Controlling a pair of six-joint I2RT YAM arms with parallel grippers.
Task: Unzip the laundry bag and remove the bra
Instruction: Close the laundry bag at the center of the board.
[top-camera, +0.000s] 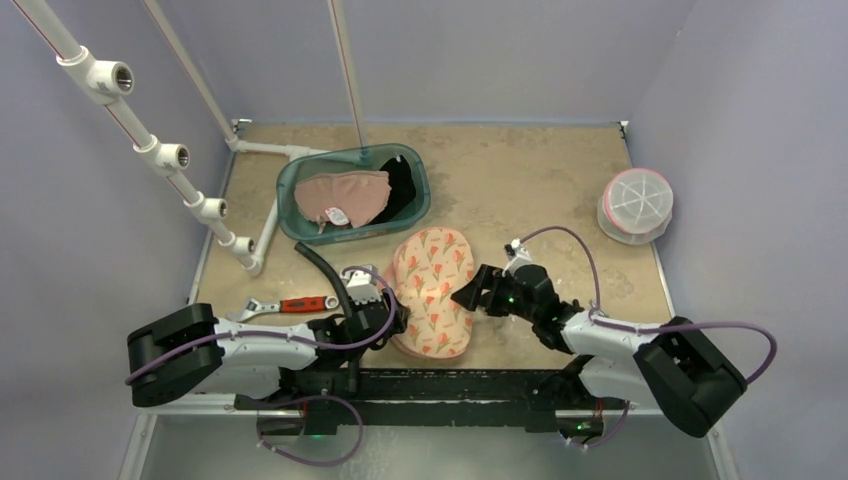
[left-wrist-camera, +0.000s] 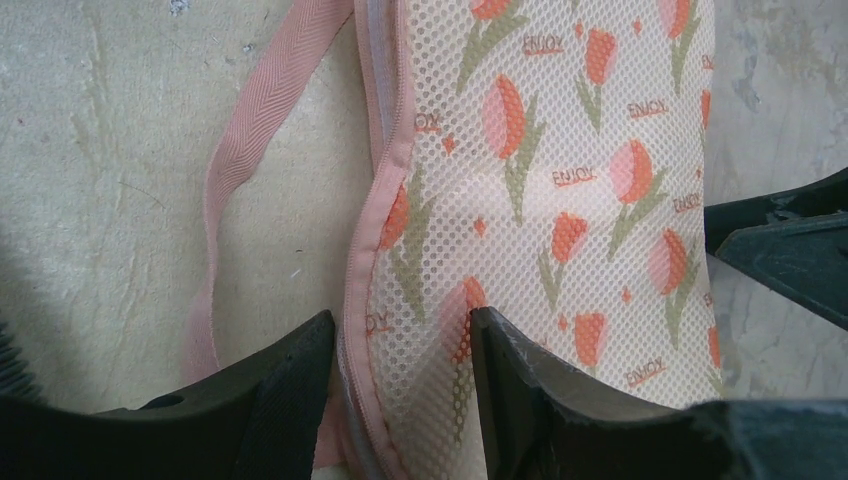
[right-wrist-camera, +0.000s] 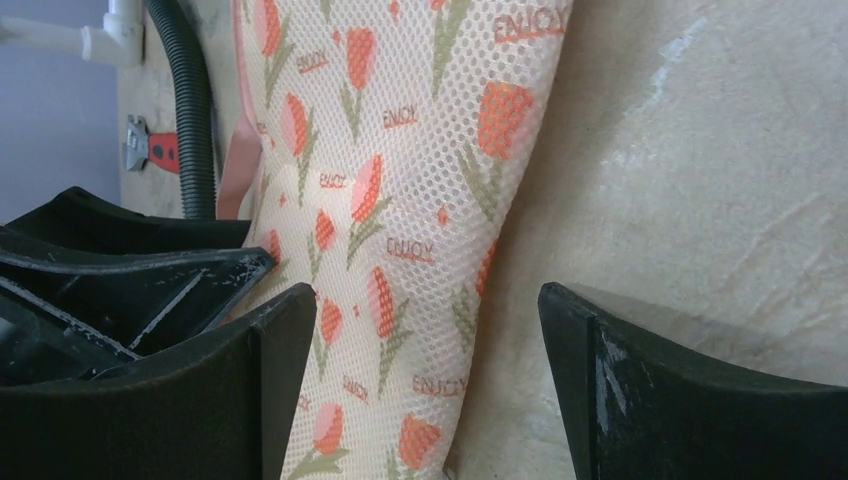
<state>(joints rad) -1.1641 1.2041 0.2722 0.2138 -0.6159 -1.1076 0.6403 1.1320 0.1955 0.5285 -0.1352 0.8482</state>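
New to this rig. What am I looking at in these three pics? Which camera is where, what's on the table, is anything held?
Two small robot arms, each ending in a two-finger gripper, are bolted at the near edge of a table. The wide picture looks down from above and behind them. The other two come from a camera on each wrist, so the black wedges at the bottom are that arm's own fingers.

Between the arms lies a tulip-print mesh bag. Also there: a teal basket of clothes, a red-handled wrench, a black hose, a round white mesh case and a white pipe frame.

The left gripper straddles the bag's pink-trimmed edge; whether it pinches, I can't tell. The right gripper is open at the other edge, holding nothing.
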